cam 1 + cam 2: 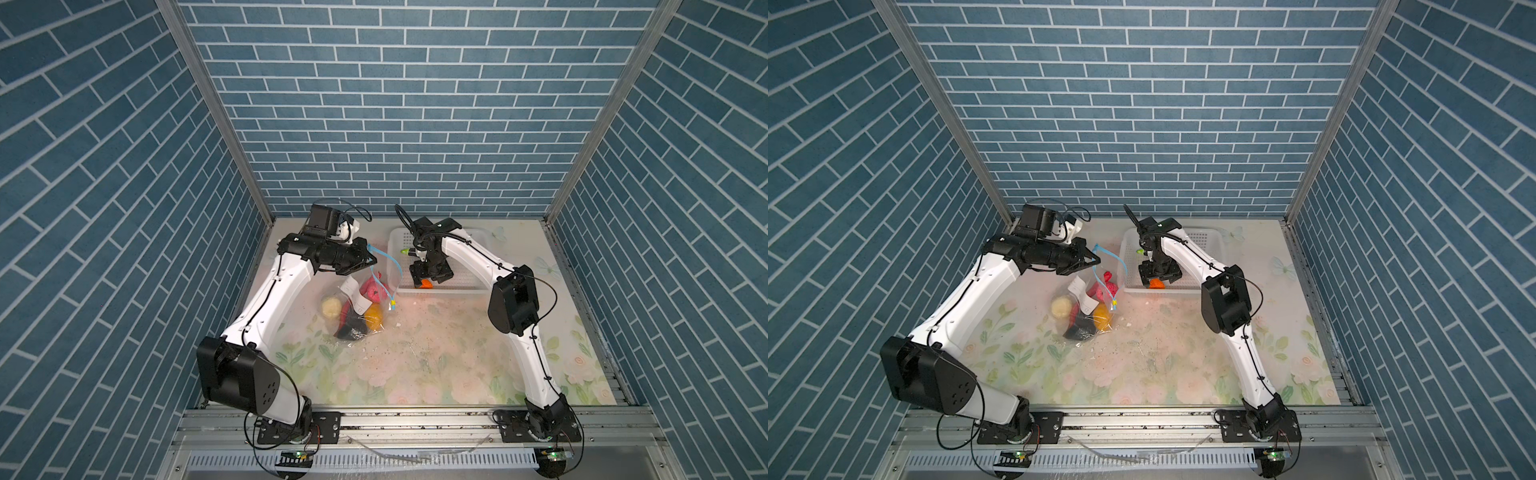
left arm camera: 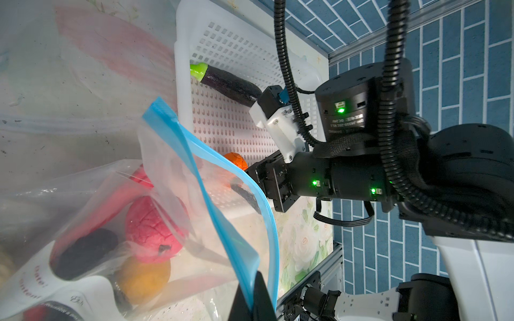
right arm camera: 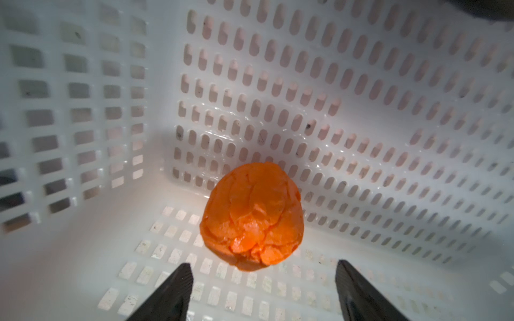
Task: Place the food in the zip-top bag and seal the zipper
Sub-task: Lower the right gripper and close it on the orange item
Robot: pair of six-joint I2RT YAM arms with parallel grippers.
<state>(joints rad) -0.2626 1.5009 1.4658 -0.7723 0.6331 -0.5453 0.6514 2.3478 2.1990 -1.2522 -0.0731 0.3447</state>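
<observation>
The zip-top bag (image 1: pixel 357 316), part-filled with food (image 1: pixel 374 291), lay left of centre; just beyond, the left gripper (image 1: pixel 374 262) pinched its zipper (image 2: pixel 161 114) edge. Farther right, the right gripper (image 3: pixel 263 265) gaped over an orange piece (image 3: pixel 251 215) in the basket (image 1: pixel 399 249), apparently not touching.

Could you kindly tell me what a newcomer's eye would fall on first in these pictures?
The left tool is shut on the blue zipper edge, holding up the mouth of the clear zip-top bag at centre-left of the table, a pink ball and a cream ball showing inside. To its right, the right tool hangs open just above an orange toy ball in the white basket.
</observation>
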